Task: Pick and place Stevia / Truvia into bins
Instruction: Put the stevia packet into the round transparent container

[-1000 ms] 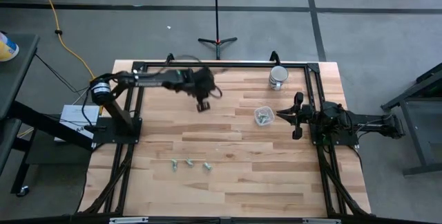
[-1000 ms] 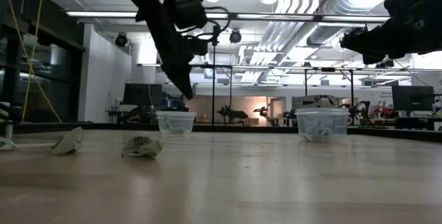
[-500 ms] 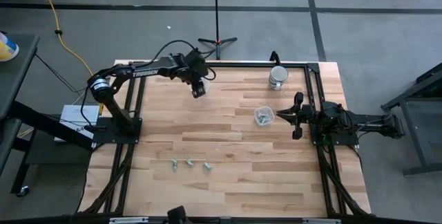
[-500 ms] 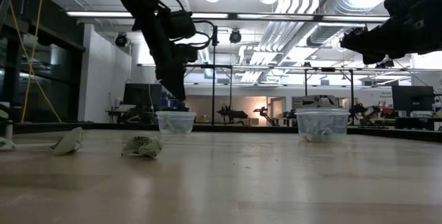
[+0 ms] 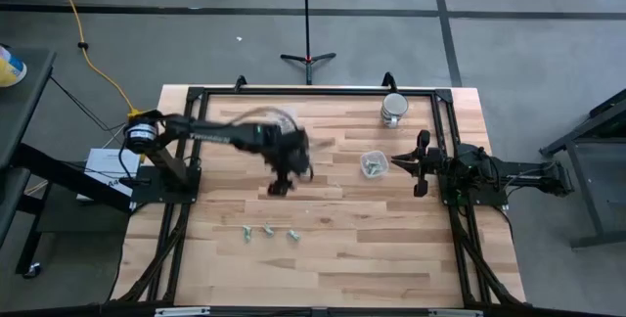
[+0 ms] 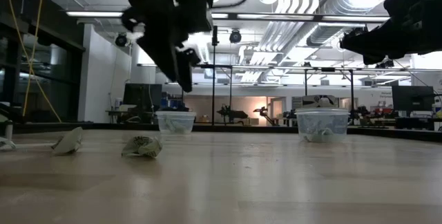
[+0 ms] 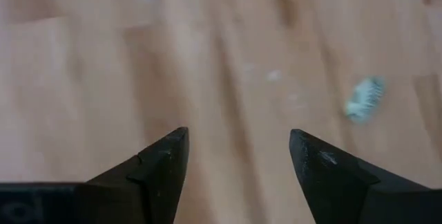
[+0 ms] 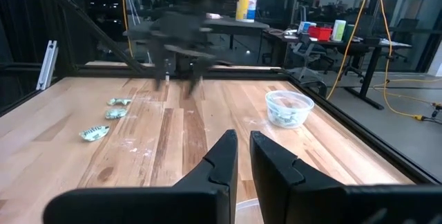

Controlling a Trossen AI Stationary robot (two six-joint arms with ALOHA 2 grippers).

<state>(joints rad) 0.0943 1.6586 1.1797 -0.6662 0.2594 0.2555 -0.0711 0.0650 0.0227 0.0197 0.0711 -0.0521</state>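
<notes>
Three loose packets (image 5: 267,231), two cups (image 6: 175,122), one mug (image 5: 393,109)
</notes>
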